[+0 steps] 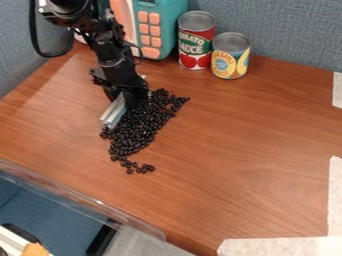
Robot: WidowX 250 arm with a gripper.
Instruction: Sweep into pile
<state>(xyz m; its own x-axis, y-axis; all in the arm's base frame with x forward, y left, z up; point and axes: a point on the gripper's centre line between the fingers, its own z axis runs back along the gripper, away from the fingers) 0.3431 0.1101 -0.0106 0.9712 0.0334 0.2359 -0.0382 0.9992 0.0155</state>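
Note:
The black gripper hangs low over the left-centre of the wooden table, at the upper left side of the dark beans. A pale metallic bar-like tool slants down and left from the gripper, its lower end by the beans' left edge. The black beans lie in an elongated patch running from upper right to lower left, with several looser beans at its lower end. Part of the patch is behind the gripper. How the fingers stand around the tool is hard to make out.
Behind the arm stands a teal and pink toy microwave. To its right are a red can and a yellow-labelled can. Whitish tape marks the right and lower right of the wooden table. A clear plastic edge borders the front left.

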